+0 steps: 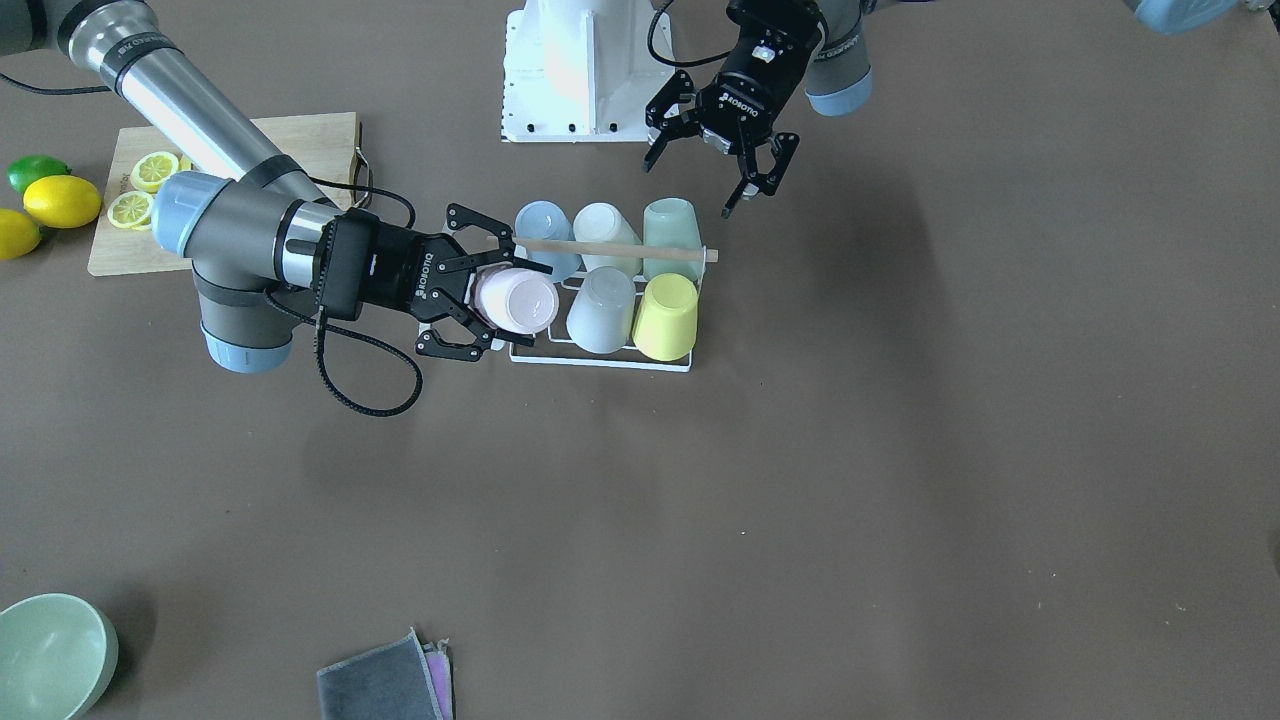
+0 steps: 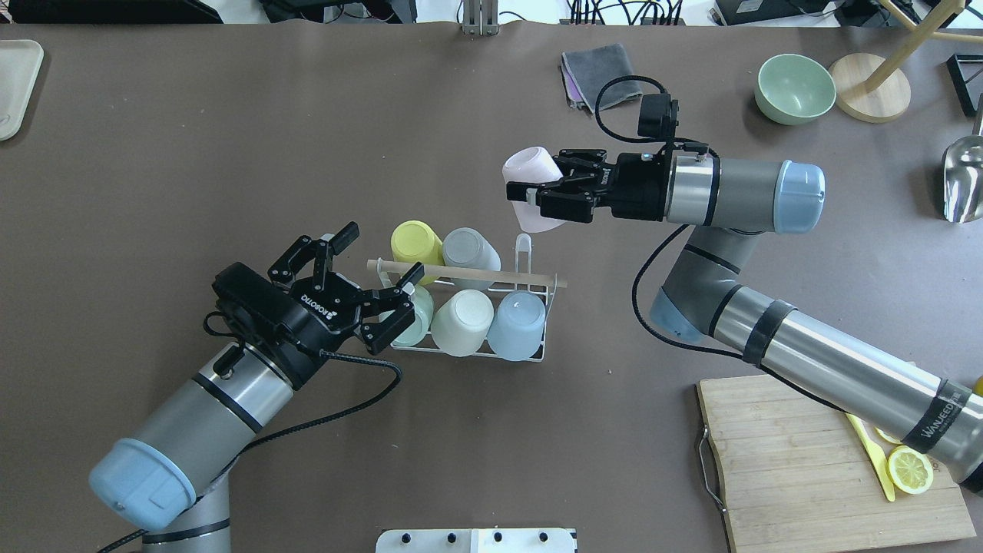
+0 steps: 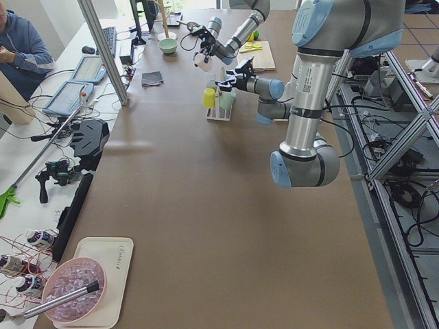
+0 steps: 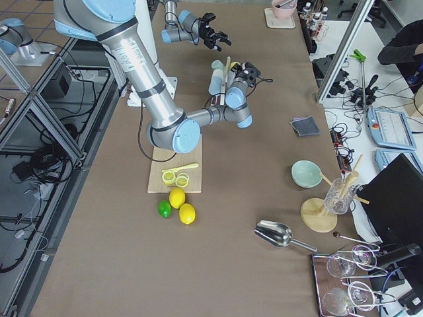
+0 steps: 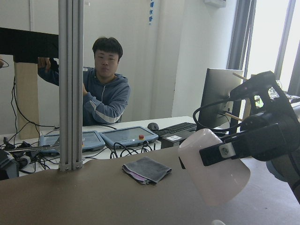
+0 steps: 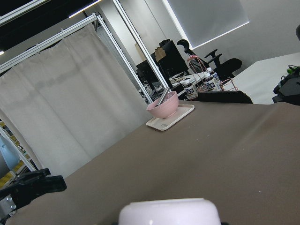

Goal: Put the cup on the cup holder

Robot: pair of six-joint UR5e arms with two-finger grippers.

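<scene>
The right gripper [image 2: 534, 198] is clamped on the pink cup [image 2: 530, 165], which hangs in the air near the cup holder [image 2: 499, 276] — not seated on it. The left gripper [image 2: 385, 250] gapes wide and empty at the holder's opposite end.

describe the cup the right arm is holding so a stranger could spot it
Look mid-table for the white wire cup holder with five upturned cups. Near its one bare prong, the right gripper holds the pink cup tilted in the air. It is the only pink one, and the only one off the rack.
</scene>
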